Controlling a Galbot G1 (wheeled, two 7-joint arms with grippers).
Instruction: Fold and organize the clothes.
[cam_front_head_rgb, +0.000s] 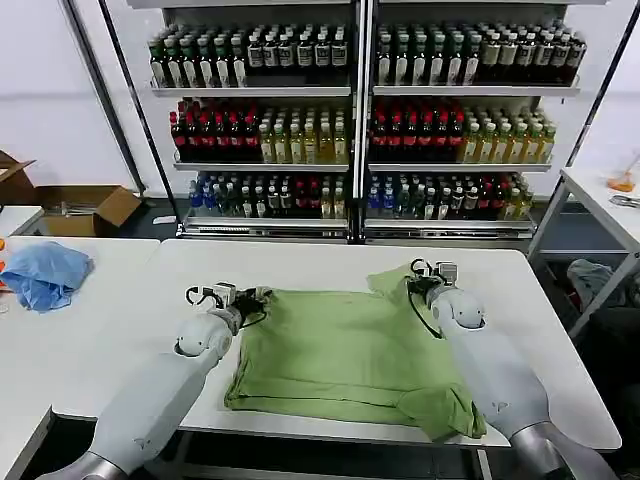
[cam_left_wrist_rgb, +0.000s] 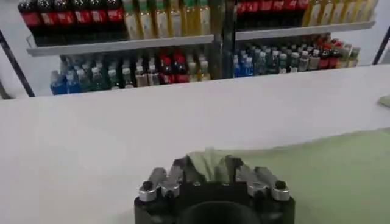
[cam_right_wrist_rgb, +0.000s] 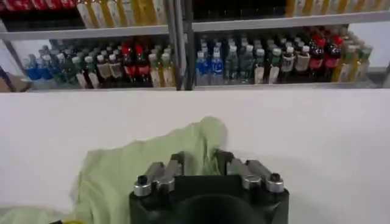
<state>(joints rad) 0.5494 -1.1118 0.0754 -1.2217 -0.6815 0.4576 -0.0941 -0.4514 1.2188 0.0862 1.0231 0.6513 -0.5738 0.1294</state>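
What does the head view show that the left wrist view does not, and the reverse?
Head view alone: the right gripper at the far right part of the light green short-sleeved cotton shirt, a crumpled light blue cloth on the side table, and an open cardboard box.

Left wrist view alone: a close look at the left gripper, where a bunch of the shirt sits between its fingers.

Both: the white table, the bottle shelves, the shirt and the left gripper.

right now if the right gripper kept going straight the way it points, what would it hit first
Probably just bare white table beyond the green shirt's sleeve that the right gripper sits at. Farther on stands the bottle shelf, past the table's far edge, though depth is hard to judge.
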